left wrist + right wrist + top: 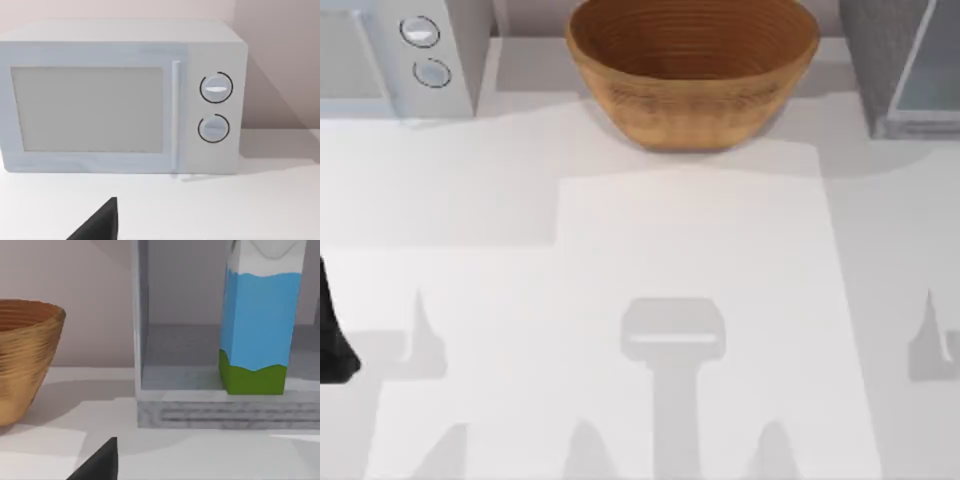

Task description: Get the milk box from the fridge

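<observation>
Stood barely begun; milk box (259, 325) upright inside the fridge (225, 410), untouched, seen through the opening; left arm (335, 335) parked at table's left edge; could not tell either claw's state; reaching in, grasping and lifting out all remained.
</observation>
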`<state>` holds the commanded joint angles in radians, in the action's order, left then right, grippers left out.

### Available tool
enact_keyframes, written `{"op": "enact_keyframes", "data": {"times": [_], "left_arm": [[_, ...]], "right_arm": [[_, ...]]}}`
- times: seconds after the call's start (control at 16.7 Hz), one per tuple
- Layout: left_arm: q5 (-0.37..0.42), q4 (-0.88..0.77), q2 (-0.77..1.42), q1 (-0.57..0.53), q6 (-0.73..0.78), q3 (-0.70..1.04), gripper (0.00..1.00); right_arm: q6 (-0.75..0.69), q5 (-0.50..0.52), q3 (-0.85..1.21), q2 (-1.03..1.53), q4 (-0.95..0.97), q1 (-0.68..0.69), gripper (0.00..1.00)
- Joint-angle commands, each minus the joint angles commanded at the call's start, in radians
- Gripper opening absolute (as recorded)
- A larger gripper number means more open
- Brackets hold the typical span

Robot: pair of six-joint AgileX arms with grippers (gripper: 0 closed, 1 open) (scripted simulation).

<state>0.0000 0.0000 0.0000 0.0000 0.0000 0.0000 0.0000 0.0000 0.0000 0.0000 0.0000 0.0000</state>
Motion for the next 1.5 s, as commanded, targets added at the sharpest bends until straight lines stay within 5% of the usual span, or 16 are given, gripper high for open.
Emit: {"op": "enact_keyframes", "data": {"times": [0.42,1.5], "left_arm": [[0.0,0.0,0.0,0.0,0.0,0.0,1.0],[0.0,0.0,0.0,0.0,0.0,0.0,1.0]], "right_arm": [[0.002,-0.058,0.021,0.155,0.155,-0.049,1.0],[0.017,-0.467,0.163,1.629,1.461,-0.482,1.0]]}}
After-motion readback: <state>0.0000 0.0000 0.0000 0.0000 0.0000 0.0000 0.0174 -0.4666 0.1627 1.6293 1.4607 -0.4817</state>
